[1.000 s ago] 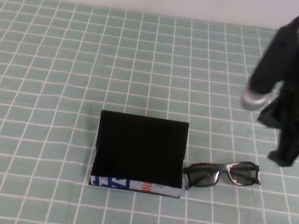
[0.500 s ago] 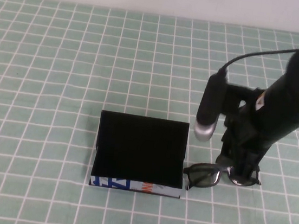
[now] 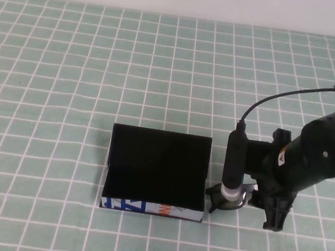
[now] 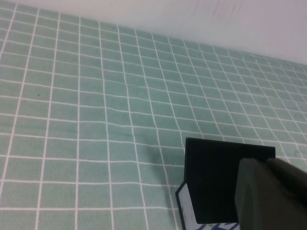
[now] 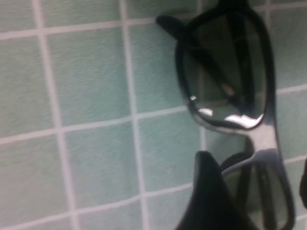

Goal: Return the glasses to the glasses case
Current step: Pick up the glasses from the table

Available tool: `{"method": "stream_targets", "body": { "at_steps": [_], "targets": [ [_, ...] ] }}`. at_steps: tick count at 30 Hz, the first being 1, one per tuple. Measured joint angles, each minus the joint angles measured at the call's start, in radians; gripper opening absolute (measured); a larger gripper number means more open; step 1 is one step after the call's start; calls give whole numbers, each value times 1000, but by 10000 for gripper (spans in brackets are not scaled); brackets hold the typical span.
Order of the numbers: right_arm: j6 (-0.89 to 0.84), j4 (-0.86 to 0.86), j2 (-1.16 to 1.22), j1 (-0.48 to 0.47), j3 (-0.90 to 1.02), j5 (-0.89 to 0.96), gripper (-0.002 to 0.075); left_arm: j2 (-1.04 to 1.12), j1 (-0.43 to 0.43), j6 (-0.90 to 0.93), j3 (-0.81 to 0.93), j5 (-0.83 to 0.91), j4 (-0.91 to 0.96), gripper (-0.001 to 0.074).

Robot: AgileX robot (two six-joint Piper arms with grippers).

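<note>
1. Progress, from the high view: nothing is packed yet. The glasses case (image 3: 155, 172) sits open in the lower centre of the frame, its black hollow bare and its printed white strip on the lower edge. The glasses (image 3: 232, 198) lie on the checked tablecloth (image 3: 68, 89) just beside the case's right wall, mostly hidden by the arm. The right gripper (image 3: 274, 211) is low over them at lower right; its camera barrel covers the lens nearest the case. The grasp, the carry, the placing and probably closing the lid are all left.

2. Room, same view: the cloth is bare above and to the left of the case. The short path from glasses to hollow crosses only the case's right wall, so I judge a small lift is needed. The upright lid along the case's upper edge bounds the hollow on that side.

3. Left wrist view: the left gripper (image 4: 273, 191) shows only as a dark blur at lower right, so I cannot tell how its fingers stand. A corner of the case lies beyond it, with open cloth across the rest.

4. Right wrist view: the glasses fill the right half, lens up. One dark fingertip (image 5: 211, 191) rises at the bottom centre beside the bridge, and a sliver of the other shows at the right edge, so the jaws look spread astride the frame, not clamped.
</note>
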Motion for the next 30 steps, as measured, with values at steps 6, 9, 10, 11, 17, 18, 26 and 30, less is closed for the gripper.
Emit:
{"method": "stream_targets", "body": {
  "at_steps": [6,9,10,11,17,18,26,30],
  "targets": [
    [-2,-37,57,0,0,-37,353,0,0,0,0,2,0,-4],
    [-2,-42,89,0,0,-44,353,0,0,0,0,6,0,-4],
    [-2,-44,98,0,0,-46,353,0,0,0,0,9,0,-4],
    [-2,-44,104,0,0,-50,353,0,0,0,0,10,0,-4],
    [-2,-48,113,0,0,-66,295,0,0,0,0,18,1,-4],
    [-2,-48,113,0,0,-66,274,0,0,0,0,20,1,-4],
    [-2,-50,113,0,0,-75,230,0,0,2,0,26,1,-2],
    [21,-51,109,0,0,-85,310,0,0,2,0,26,2,-2]
  ]
}}
